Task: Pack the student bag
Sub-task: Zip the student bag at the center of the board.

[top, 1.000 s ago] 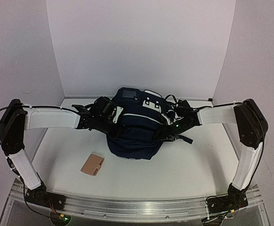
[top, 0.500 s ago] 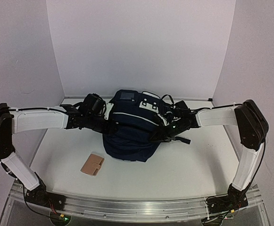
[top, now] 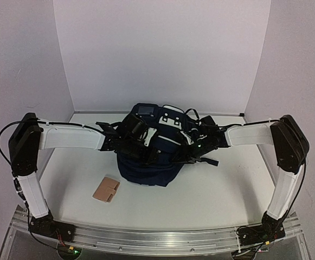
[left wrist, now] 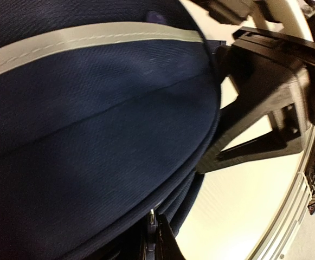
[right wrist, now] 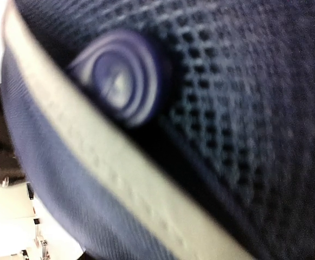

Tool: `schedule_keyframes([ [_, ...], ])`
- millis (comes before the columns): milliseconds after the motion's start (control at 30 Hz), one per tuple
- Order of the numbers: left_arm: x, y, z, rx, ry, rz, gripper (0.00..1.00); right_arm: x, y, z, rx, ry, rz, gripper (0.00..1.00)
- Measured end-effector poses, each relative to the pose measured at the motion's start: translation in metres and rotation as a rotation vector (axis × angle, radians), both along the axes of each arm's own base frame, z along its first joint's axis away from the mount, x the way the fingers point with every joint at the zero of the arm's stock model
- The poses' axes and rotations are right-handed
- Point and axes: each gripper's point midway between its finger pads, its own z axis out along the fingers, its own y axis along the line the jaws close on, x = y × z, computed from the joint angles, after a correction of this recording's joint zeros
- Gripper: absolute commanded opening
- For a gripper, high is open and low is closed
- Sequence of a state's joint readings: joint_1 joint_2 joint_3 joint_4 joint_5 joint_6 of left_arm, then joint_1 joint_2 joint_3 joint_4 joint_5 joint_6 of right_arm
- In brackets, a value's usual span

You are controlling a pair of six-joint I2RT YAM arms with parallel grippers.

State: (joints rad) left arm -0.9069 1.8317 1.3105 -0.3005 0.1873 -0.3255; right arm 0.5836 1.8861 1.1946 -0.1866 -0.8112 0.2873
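The white tabletop [top: 227,184], seen from above. A large dark navy fabric backpack [top: 146,169] with thin white piping rests on it at mid-width, closer to the far edge than to the near one. A small tan folded flat object [top: 107,189], material unclear, lies left of centre toward the near edge, apart from the backpack. A ribbed aluminium rail [top: 157,238] runs along the near edge.
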Motion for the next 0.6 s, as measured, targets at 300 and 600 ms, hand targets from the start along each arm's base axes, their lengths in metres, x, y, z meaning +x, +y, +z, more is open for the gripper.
schedule_keyframes([
  [300, 0.035, 0.075, 0.010, -0.059, 0.052, 0.173, 0.00, 0.002, -0.007, 0.063, 0.129, -0.117, 0.041, 0.95],
  [600, 0.095, 0.152, 0.011, -0.002, 0.024, 0.340, 0.00, 0.060, -0.046, 0.080, 0.050, -0.286, -0.034, 0.83],
])
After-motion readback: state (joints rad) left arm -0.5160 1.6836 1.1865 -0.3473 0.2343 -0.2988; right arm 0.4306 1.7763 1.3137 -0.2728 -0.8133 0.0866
